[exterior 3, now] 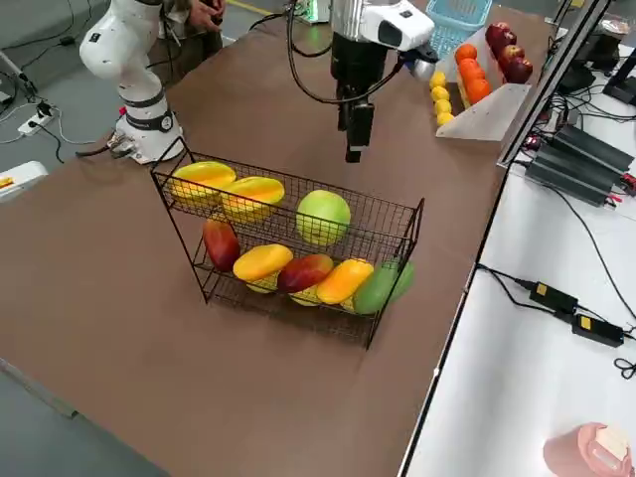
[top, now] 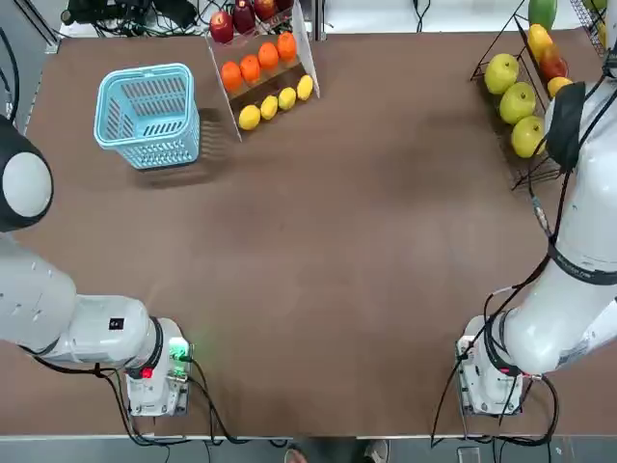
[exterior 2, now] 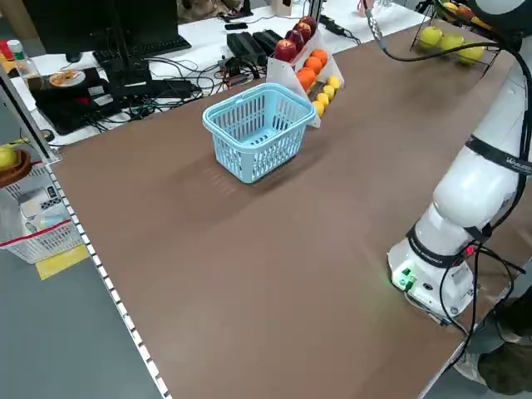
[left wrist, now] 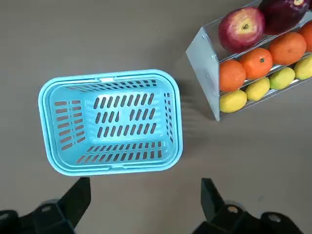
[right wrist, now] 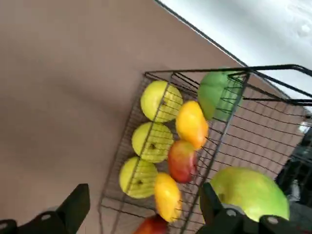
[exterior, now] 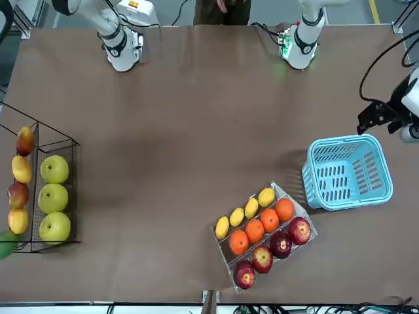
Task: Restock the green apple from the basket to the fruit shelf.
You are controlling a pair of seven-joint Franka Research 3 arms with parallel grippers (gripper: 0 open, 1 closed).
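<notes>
The green apple (exterior 3: 323, 217) sits on the upper tier of the shelf (exterior 3: 388, 238), below the right fingers and to one side of them. The right gripper (right wrist: 145, 187) has its fingers spread wide, holding nothing, over the shelf; the left gripper (left wrist: 145, 181) hangs near the basket (left wrist: 109, 168), its fingers also parted and bare.

The apple should be firm, fairly light and smooth enough to roll or slip if pinched off-centre, and its skin could bruise. Should it need straightening, the fingers would best close gently across its widest part, clear of the wire.

In the right wrist view one finger overlaps the apple's edge, so contact is hard to judge. Wire crosses its front in the right side view, its underside is hidden, and the top view cuts off part of the shelf.
</notes>
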